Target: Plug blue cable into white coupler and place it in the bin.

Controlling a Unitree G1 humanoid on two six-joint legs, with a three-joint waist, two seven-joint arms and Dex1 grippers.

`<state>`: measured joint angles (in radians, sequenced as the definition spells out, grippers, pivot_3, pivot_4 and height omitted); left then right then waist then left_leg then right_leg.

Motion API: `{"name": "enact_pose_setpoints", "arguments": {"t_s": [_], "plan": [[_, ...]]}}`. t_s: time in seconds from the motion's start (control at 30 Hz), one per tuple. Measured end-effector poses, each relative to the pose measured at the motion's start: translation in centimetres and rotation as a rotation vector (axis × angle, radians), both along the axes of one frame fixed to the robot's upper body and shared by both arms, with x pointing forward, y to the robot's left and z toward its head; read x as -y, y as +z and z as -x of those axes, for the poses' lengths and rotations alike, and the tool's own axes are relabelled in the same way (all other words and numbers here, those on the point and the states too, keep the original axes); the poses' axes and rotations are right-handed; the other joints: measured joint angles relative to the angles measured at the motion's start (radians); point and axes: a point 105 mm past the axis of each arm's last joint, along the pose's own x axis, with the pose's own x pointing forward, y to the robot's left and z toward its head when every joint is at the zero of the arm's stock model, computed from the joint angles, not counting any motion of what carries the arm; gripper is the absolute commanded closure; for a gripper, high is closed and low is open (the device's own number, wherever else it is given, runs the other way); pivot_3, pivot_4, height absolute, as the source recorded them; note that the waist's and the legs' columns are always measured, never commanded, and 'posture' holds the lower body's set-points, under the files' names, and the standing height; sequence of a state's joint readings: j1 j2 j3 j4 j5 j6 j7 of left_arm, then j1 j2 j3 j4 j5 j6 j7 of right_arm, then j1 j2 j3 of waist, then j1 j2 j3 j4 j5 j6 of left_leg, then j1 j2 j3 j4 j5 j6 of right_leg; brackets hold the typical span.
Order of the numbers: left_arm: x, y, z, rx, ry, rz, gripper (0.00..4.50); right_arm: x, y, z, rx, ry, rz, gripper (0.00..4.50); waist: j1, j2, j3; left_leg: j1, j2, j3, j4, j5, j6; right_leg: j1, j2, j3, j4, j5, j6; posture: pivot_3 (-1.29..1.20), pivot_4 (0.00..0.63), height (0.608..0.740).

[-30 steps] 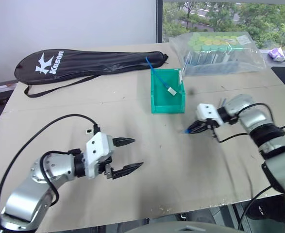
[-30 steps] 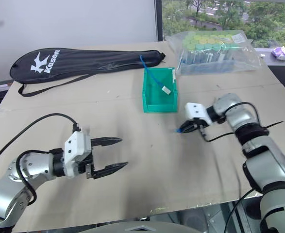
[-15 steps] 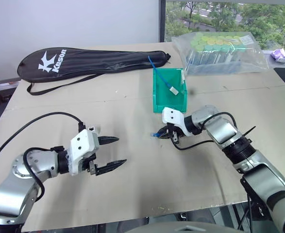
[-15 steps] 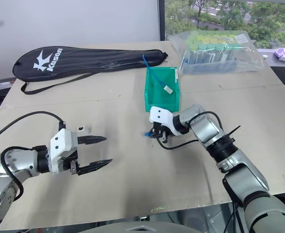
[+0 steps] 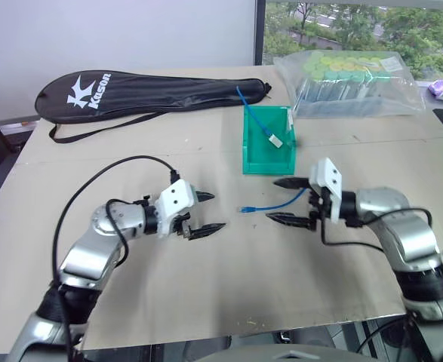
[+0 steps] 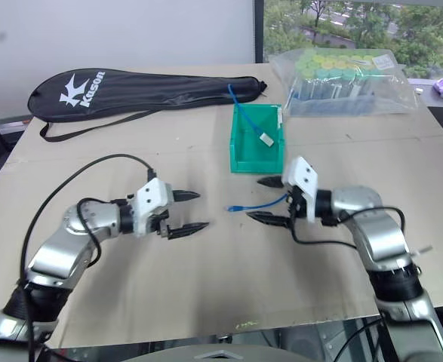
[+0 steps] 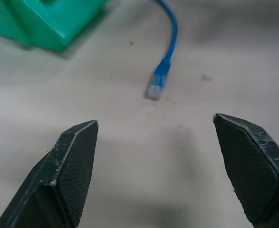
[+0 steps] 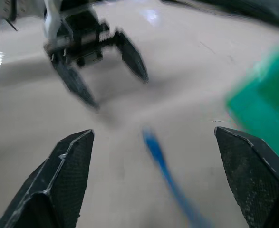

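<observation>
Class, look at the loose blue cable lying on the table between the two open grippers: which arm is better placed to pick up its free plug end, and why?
Probably the left: the left gripper points, open, at the blue cable plug end; the right gripper straddles the cable's other stretch.

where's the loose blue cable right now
In the left eye view the blue cable lies on the table between the two open grippers, just in front of the green bin; its free plug points toward the left gripper.
</observation>
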<state>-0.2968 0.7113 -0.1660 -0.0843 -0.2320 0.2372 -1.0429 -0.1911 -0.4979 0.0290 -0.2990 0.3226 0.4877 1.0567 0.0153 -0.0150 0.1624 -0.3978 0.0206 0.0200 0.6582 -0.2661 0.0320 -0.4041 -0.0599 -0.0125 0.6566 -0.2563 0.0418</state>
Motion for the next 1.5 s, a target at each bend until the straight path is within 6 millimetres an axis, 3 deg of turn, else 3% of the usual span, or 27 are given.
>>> {"name": "enact_pose_setpoints", "arguments": {"t_s": [0.1, 0.33, 0.43, 0.53, 0.63, 0.67, 0.8, 0.93, 1.07, 1.33, 1.5], "plan": [[1.1, -0.9, -1.1, -0.005, -0.046, -0.039, 0.52, 2.3, -1.3, 1.4, -0.009, -0.112, -0.067, 0.53, -0.008, 0.000, 0.000, 0.000, 0.002, 0.001, 0.004, 0.000, 0.000, 0.000, 0.004, 0.003, 0.001, 0.000, 0.000, 0.00, 0.150, 0.740], [2.2, -1.4, -2.2, -0.022, -0.154, -0.096, 0.52, 3.8, -3.1, 4.0, -0.031, -0.205, -0.040, 0.53, -0.024, 0.000, 0.000, 0.001, 0.003, 0.000, 0.010, 0.000, 0.000, 0.001, 0.007, 0.004, 0.006, 0.000, 0.000, 0.00, 0.150, 0.740], [2.3, -1.5, -2.3, -0.038, -0.186, -0.115, 1.42, 3.8, -2.9, 4.2, -0.009, -0.232, -0.037, 0.48, -0.024, -0.001, 0.000, 0.001, 0.003, 0.000, 0.011, 0.000, 0.000, 0.002, 0.007, 0.004, 0.005, 0.000, 0.000, 0.00, 0.150, 0.740], [2.4, -1.3, -2.6, -0.051, -0.184, -0.123, 2.68, 3.7, -2.7, 4.2, 0.007, -0.243, -0.031, 0.48, -0.023, -0.001, -0.001, 0.001, 0.002, 0.000, 0.011, 0.000, 0.000, 0.002, 0.006, 0.004, 0.005, 0.000, 0.000, 0.00, 0.150, 0.740], [2.4, -1.2, -2.6, -0.065, -0.186, -0.124, 4.26, 3.8, -2.6, 4.2, 0.013, -0.254, -0.023, 0.48, -0.023, -0.001, -0.001, 0.001, 0.002, 0.000, 0.011, 0.000, 0.000, 0.002, 0.006, 0.005, 0.005, 0.000, 0.001, 0.00, 0.150, 0.740], [2.4, -1.2, -2.6, -0.067, -0.187, -0.122, 4.47, 3.8, -2.6, 4.2, 0.014, -0.254, -0.022, 0.48, -0.023, -0.001, -0.001, 0.001, 0.002, 0.000, 0.011, 0.000, 0.000, 0.002, 0.006, 0.004, 0.005, 0.000, 0.001, 0.00, 0.150, 0.740], [2.5, -1.2, -2.2, -0.105, -0.191, -0.097, 4.47, 3.0, -2.5, 4.6, -0.022, -0.224, -0.043, 0.48, -0.023, -0.001, -0.001, 0.001, 0.003, -0.001, 0.011, 0.000, 0.000, 0.002, 0.006, 0.004, 0.005, 0.000, 0.001, 0.00, 0.150, 0.740], [4.1, -0.8, -1.0, -0.252, -0.173, 0.096, 4.47, 1.1, -2.0, 4.8, -0.139, -0.209, -0.168, 0.48, -0.024, -0.002, 0.000, 0.000, 0.005, -0.001, 0.011, 0.000, 0.000, 0.002, 0.006, 0.004, 0.005, 0.000, 0.001, 0.00, 0.150, 0.740], [6.7, 3.4, 1.1, -0.386, -0.219, 0.416, 4.47, -1.2, -0.7, 5.3, -0.313, -0.150, -0.353, 0.48, -0.023, -0.002, 0.000, 0.000, 0.006, -0.002, 0.012, 0.000, 0.000, 0.002, 0.005, 0.004, 0.005, 0.000, 0.001, 0.00, 0.150, 0.740], [8.4, 4.8, 3.6, -0.646, -0.213, 0.685, 4.47, -2.4, 4.0, 4.9, -0.391, -0.078, -0.670, 0.48, -0.025, -0.002, 0.000, 0.000, 0.006, -0.003, 0.012, 0.000, 0.000, 0.003, 0.005, 0.003, 0.006, 0.000, 0.001, 0.00, 0.150, 0.740], [8.3, 5.0, 3.8, -0.687, -0.193, 0.737, 4.47, -2.7, 5.0, 4.7, -0.399, -0.068, -0.710, 0.48, -0.026, -0.002, -0.001, 0.000, 0.004, -0.002, 0.012, 0.000, 0.000, 0.003, 0.005, 0.004, 0.006, 0.000, 0.001, 0.00, 0.150, 0.740]]}}
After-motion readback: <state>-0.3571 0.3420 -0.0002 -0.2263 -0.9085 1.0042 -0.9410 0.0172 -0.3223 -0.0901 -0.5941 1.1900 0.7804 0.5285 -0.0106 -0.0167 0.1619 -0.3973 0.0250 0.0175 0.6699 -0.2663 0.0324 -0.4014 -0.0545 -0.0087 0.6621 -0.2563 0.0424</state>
